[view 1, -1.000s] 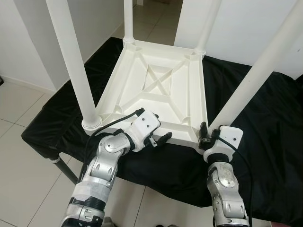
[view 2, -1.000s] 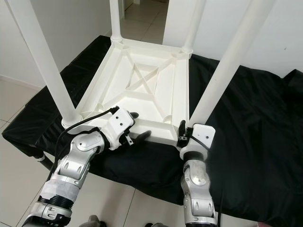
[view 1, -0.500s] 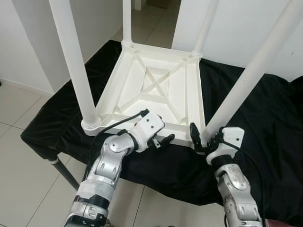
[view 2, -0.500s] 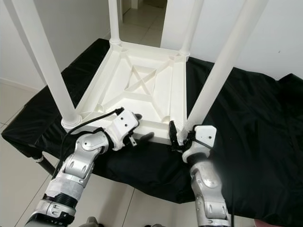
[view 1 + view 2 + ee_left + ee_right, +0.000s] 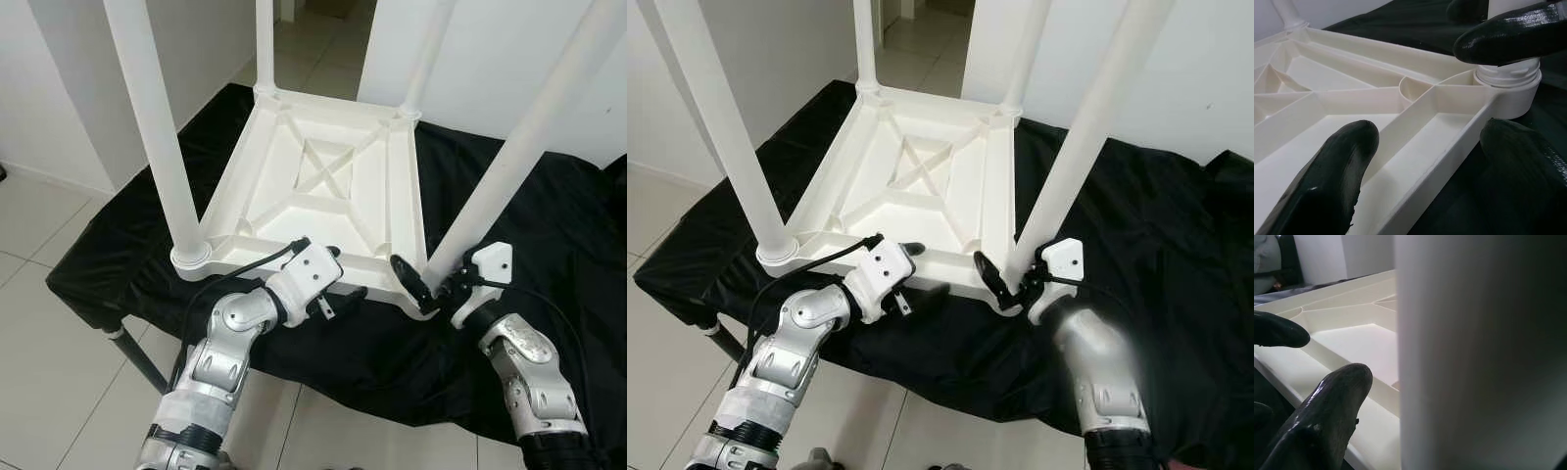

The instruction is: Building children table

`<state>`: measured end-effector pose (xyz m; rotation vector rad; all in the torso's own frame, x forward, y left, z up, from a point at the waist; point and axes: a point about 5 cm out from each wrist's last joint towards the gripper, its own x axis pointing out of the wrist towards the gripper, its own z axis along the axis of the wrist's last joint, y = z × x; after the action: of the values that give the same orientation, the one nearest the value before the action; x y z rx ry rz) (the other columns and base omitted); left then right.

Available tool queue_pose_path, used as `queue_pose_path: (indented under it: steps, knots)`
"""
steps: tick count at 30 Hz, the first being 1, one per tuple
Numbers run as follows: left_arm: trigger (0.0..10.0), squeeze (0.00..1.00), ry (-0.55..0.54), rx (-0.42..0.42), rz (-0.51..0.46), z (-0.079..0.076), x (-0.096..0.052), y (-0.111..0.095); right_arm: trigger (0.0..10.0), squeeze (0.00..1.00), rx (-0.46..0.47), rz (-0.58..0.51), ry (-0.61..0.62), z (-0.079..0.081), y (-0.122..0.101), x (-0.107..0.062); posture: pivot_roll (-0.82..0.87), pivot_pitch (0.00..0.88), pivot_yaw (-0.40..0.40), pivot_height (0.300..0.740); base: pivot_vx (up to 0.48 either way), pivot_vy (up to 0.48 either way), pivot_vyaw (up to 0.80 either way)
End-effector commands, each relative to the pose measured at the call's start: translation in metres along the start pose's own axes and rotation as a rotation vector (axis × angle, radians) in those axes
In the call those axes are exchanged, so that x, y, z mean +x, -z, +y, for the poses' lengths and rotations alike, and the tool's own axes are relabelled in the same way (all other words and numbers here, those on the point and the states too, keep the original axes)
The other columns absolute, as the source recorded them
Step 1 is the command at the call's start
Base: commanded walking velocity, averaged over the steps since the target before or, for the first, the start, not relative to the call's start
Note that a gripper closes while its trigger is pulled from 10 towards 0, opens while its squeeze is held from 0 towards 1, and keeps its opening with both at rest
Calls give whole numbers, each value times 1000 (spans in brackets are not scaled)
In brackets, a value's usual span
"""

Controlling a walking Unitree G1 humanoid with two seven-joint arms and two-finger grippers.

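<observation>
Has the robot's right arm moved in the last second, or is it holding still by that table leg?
Yes. The right gripper has swung from pointing upward beside the near right leg to lying sideways, fingers reaching toward the table's corner at the leg's base.

There was 1 white upturned table top (image 5: 328, 186), with 4 white legs standing up from its corners: 1 near the left jaws (image 5: 157, 127), 1 beside the right jaws (image 5: 519, 147), and 2 beyond them (image 5: 265, 44) (image 5: 428, 54). 1 black cloth (image 5: 549, 255) lay beneath.
</observation>
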<state>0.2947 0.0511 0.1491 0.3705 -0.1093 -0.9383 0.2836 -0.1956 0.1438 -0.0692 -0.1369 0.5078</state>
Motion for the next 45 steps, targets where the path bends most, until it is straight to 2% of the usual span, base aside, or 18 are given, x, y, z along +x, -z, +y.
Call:
queue_pose_path:
  steps: [1, 16, 17, 21, 25, 28, 30, 31, 33, 34, 35, 36, 37, 38, 39, 41, 43, 45]
  knots:
    - [10000, 0, -95, 7, 6, 2, 1, -1, 0, 0, -11, 26, -30, -3, 5, 0, 15, 88, -50, 740, 0, 0, 0]
    - [10000, 0, -141, 24, 24, 8, -2, 0, 0, 0, 1, 63, -79, -10, 14, -3, 28, 91, -55, 740, 0, 0, 0]
    - [10000, 0, -145, 24, 26, 9, -2, 0, 10000, 0, 15, 63, -61, -9, 14, -4, 24, 97, -57, 740, 0, 0, 0]
    - [10000, 0, -164, 20, 40, 10, 0, 1, 10000, 0, 46, 41, 36, 0, 13, -4, 15, 107, -55, 740, 0, 0, 0]
    - [10000, 0, -165, 19, 40, 10, 0, 1, 10000, 0, 51, 37, 54, 1, 13, -4, 15, 107, -55, 740, 0, 0, 0]
    - [10000, 0, -151, 22, 39, 7, -1, 2, 10000, 0, 41, 23, 167, 4, 13, -4, 10, 113, -48, 740, 0, 0, 0]
    - [10000, 0, -151, 22, 39, 7, -1, 2, 10000, 0, 41, 23, 167, 4, 13, -4, 10, 113, -48, 740, 0, 0, 0]
    - [10000, 0, -144, 23, 40, 6, -1, 2, 10000, 0, 46, 19, 224, 7, 13, -5, 10, 112, -43, 740, 0, 0, 0]
    - [10000, 0, -144, 23, 40, 6, -1, 2, 10000, 0, 46, 19, 224, 7, 13, -5, 10, 112, -43, 740, 0, 0, 0]
    - [10000, 0, -142, 24, 43, 6, -1, 2, 10000, 0, 60, 12, 296, 12, 12, -6, 11, 116, -47, 740, 0, 0, 0]
    - [10000, 0, -142, 24, 43, 6, -1, 2, 10000, 0, 60, 12, 296, 12, 12, -6, 11, 116, -47, 740, 0, 0, 0]
    - [10000, 0, -144, 24, 46, 7, -2, 3, 10000, 0, 86, 16, 376, 18, 12, -6, 10, 115, -50, 740, 0, 0, 0]
    - [10000, 0, -144, 24, 46, 7, -2, 3, 10000, 0, 86, 16, 376, 18, 12, -6, 10, 115, -50, 740, 0, 0, 0]
    - [10000, 0, -143, 26, 46, 8, -2, 3, 10000, 0, 104, 36, 452, 24, 15, -6, 5, 116, -54, 740, 0, 0, 0]
    - [10000, 0, -143, 26, 46, 8, -2, 3, 10000, 0, 104, 36, 452, 24, 15, -6, 5, 116, -54, 740, 0, 0, 0]
    - [10000, 0, -148, 27, 47, 8, -2, 4, 10000, 0, 140, 70, 575, 36, 21, -5, 2, 116, -57, 740, 0, 0, 0]
    - [10000, 0, -148, 27, 47, 8, -2, 4, 10000, 0, 140, 70, 575, 36, 21, -5, 2, 116, -57, 740, 0, 0, 0]
    - [10000, 0, -157, 27, 47, 9, 0, 3, 10000, 0, 166, 99, 643, 47, 24, 1, 7, 119, -57, 740, 0, 0, 0]
